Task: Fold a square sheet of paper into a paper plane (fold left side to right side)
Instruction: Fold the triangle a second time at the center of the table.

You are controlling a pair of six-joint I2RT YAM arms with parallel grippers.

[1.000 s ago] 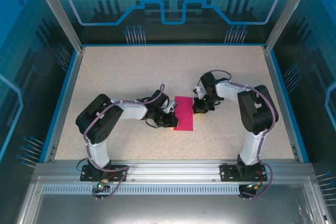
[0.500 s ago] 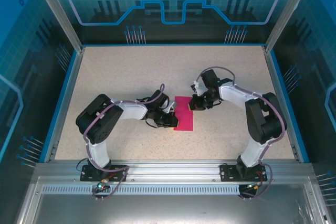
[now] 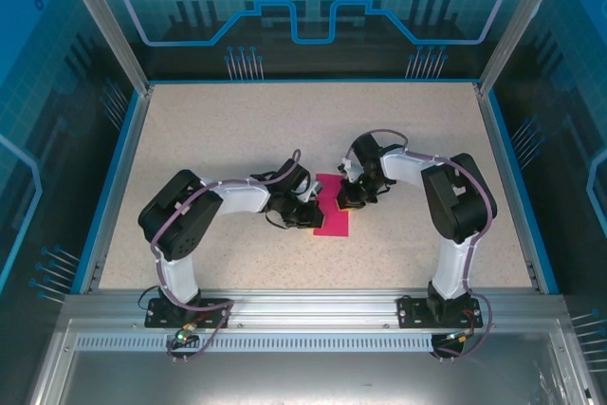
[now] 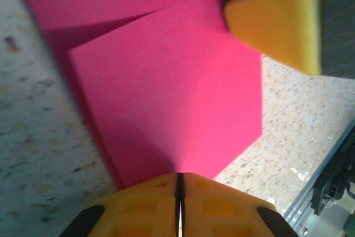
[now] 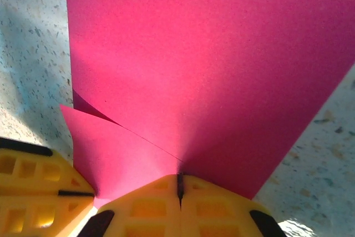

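bright even light; close wrist views blurred, shadow across paper (image 4: 166,98).

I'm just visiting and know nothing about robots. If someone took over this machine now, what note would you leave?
Left gripper: fingers slightly open at an edge of the square sheet of paper.
Right gripper: fingers shut, tips against the sheet; whether they pinch it is unclear.
Sheet: middle of the table, between the grippers.
Done: it lies doubled over, a narrow strip.
To do: press the lifted layer flat, then the plane's other folds.
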